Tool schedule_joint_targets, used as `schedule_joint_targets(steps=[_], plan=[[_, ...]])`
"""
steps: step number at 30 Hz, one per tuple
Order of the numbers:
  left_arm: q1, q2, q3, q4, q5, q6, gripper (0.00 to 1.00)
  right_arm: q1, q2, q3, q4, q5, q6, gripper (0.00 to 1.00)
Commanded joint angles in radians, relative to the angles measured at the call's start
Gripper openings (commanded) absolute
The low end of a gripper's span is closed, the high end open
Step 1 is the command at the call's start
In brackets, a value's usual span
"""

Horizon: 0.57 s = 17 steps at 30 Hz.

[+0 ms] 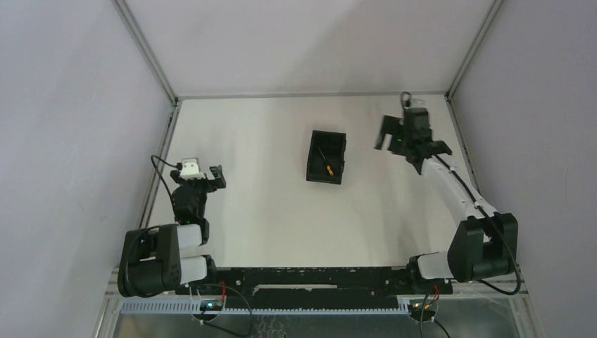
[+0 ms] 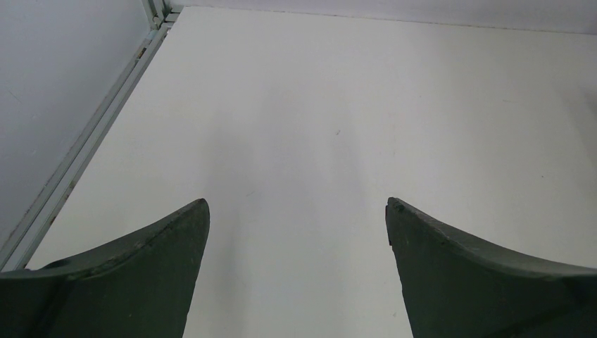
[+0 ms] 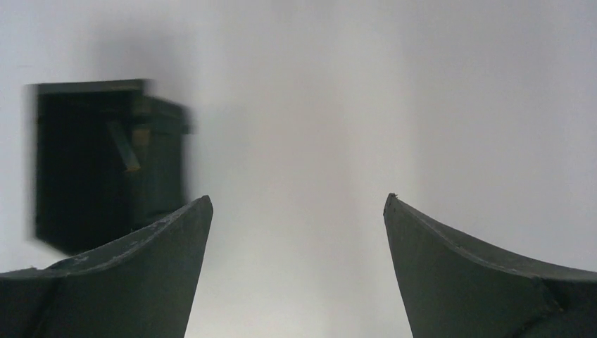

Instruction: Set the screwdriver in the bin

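White tabletop [image 1: 267, 204], centre frame: screwdriver [image 1: 324, 162] lies lengthwise inside the bin [image 1: 310, 156], left of the nearer right gripper [image 1: 386, 135], jaws wide and empty

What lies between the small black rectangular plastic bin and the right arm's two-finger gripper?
Nothing: bare white table separates bin and right gripper, per the top view.

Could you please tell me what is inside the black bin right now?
The screwdriver lies inside the bin, handle toward its near end. Nothing else shows, though the dark interior and the walls hide part of the floor.
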Motion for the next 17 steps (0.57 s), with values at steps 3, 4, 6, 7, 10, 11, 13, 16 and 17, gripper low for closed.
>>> schedule_joint_targets(steps=[3,4,6,7,10,11,13,16,17], plan=[[-0.005,-0.009,0.040,0.018,-0.004,0.020,1.00,-0.292,-0.052,-0.259,0.318,-0.247,-0.098,1.00],[-0.006,-0.009,0.040,0.018,-0.004,0.020,1.00,-0.312,-0.057,-0.290,0.360,-0.254,-0.099,1.00],[-0.006,-0.010,0.041,0.018,-0.004,0.020,1.00,-0.331,-0.057,-0.330,0.413,-0.234,-0.111,1.00],[-0.006,-0.009,0.040,0.018,-0.004,0.020,1.00,-0.335,-0.053,-0.346,0.438,-0.218,-0.120,1.00],[-0.006,-0.010,0.040,0.018,-0.004,0.020,1.00,-0.338,-0.026,-0.374,0.498,-0.219,-0.138,1.00],[-0.006,-0.010,0.041,0.018,-0.004,0.020,1.00,-0.339,-0.019,-0.383,0.521,-0.228,-0.140,1.00],[-0.006,-0.009,0.040,0.018,-0.004,0.020,1.00,-0.339,-0.009,-0.402,0.551,-0.227,-0.144,1.00],[-0.006,-0.009,0.041,0.018,-0.003,0.020,1.00,-0.339,-0.004,-0.416,0.578,-0.208,-0.150,1.00],[-0.006,-0.010,0.040,0.018,-0.004,0.020,1.00,-0.338,-0.009,-0.426,0.596,-0.214,-0.149,1.00]])
